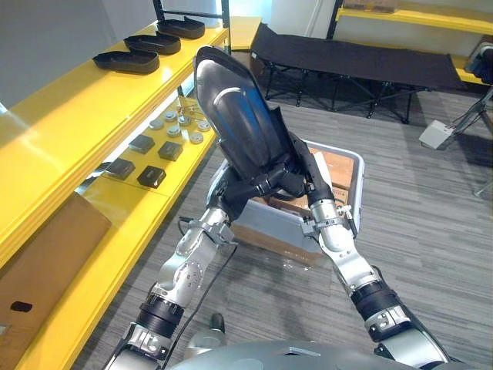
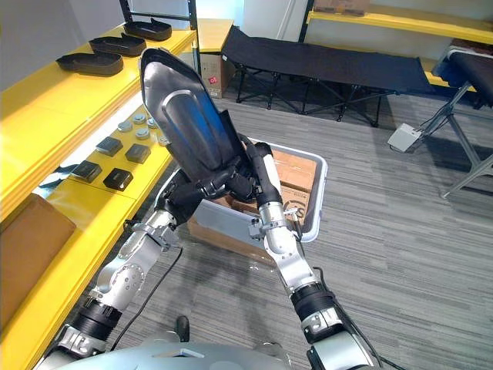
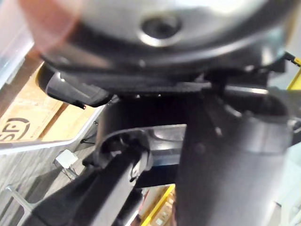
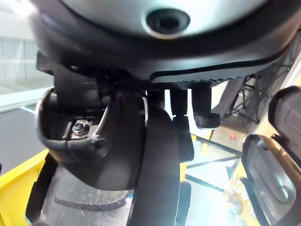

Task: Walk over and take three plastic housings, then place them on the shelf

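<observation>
I hold a large glossy black plastic housing [image 1: 239, 123] tilted upright in my right hand, above the grey bin [image 1: 348, 166]. My left hand [image 1: 245, 190] has its fingers spread open at the housing's lower edge from the left. My right hand [image 1: 305, 176] clasps the same edge from the right side. Three more black housings [image 1: 127, 62], [image 1: 152, 43], [image 1: 182, 28] lie in a row on the yellow upper shelf [image 1: 69, 116] to my left. The held housing [image 2: 189, 116] reaches up level with that shelf.
The lower yellow shelf [image 1: 139, 208] carries small black blocks [image 1: 151, 176] and round grey discs [image 1: 182, 127]. A cardboard box [image 1: 339, 181] sits inside the bin. A black folding cot [image 1: 347, 58] stands at the back, with grey carpet between.
</observation>
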`<state>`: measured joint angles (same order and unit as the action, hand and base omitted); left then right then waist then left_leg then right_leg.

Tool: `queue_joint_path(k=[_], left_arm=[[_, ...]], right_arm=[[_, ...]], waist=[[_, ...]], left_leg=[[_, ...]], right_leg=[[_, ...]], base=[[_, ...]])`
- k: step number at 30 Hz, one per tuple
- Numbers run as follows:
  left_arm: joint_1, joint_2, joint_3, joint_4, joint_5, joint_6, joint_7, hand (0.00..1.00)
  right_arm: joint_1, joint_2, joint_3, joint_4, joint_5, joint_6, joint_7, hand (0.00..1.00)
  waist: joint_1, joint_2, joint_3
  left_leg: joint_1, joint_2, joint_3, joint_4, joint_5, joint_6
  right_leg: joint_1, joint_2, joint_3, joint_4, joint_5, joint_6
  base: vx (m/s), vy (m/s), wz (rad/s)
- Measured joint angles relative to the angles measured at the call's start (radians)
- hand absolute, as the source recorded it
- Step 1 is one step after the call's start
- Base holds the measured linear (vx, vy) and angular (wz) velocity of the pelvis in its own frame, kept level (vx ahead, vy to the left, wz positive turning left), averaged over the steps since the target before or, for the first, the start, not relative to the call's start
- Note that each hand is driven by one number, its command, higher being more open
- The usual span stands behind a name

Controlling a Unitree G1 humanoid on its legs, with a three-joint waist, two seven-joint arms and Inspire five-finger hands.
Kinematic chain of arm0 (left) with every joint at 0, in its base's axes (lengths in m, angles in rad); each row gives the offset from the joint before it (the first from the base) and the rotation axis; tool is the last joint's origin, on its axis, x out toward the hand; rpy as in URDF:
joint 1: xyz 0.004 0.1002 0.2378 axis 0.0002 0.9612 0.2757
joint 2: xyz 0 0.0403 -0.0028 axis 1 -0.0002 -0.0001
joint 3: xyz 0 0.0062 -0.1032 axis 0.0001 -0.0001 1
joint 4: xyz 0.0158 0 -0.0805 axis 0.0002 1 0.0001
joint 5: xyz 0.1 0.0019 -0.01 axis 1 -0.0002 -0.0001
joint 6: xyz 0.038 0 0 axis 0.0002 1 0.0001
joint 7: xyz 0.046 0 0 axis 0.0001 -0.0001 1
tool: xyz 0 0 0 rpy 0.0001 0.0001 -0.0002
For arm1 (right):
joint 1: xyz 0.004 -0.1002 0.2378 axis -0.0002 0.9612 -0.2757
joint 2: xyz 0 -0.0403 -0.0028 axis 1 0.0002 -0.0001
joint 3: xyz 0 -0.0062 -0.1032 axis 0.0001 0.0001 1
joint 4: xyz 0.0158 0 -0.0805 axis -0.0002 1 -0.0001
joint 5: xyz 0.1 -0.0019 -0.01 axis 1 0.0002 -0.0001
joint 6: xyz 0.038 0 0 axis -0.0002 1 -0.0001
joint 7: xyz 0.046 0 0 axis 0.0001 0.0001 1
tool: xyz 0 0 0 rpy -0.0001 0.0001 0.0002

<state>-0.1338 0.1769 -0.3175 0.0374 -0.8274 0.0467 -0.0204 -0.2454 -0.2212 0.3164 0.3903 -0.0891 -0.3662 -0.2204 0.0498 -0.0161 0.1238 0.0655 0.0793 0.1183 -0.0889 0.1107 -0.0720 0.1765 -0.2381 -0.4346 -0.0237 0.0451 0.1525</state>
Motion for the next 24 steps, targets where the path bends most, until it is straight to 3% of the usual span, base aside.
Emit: queue_joint_path(k=[9,14,24], left_arm=[[0.002,-0.001,0.001,0.0,-0.035,-0.003,0.068,0.0],[0.005,-0.004,0.023,0.039,-0.035,-0.011,0.088,0.0],[0.008,-0.005,-0.01,0.073,0.01,-0.091,0.109,0.0]], right_arm=[[0.046,0.002,0.037,0.009,0.039,-0.036,0.02,0.0],[0.078,-0.002,0.074,0.009,0.015,-0.103,0.016,0.0],[0.098,0.002,0.092,0.006,0.017,-0.102,0.008,0.0]], waist=[[0.003,-0.013,-0.011],[0.002,-0.029,-0.024],[0.002,-0.04,-0.029]], left_leg=[[-0.005,0.001,-0.005,0.0,0.006,-0.001],[-0.006,0.001,-0.005,0.0,0.007,-0.001],[-0.006,0.003,-0.006,0.0,0.007,-0.002]], right_leg=[[0.001,0.003,-0.003,-0.007,0.004,-0.002],[0.002,0.01,-0.003,-0.012,0.005,-0.003],[0.002,0.013,-0.003,-0.012,0.005,-0.004]], base=[[0.0,0.001,0.01],[0.0,0.0,0.0],[0.0,0.0,0.0]])
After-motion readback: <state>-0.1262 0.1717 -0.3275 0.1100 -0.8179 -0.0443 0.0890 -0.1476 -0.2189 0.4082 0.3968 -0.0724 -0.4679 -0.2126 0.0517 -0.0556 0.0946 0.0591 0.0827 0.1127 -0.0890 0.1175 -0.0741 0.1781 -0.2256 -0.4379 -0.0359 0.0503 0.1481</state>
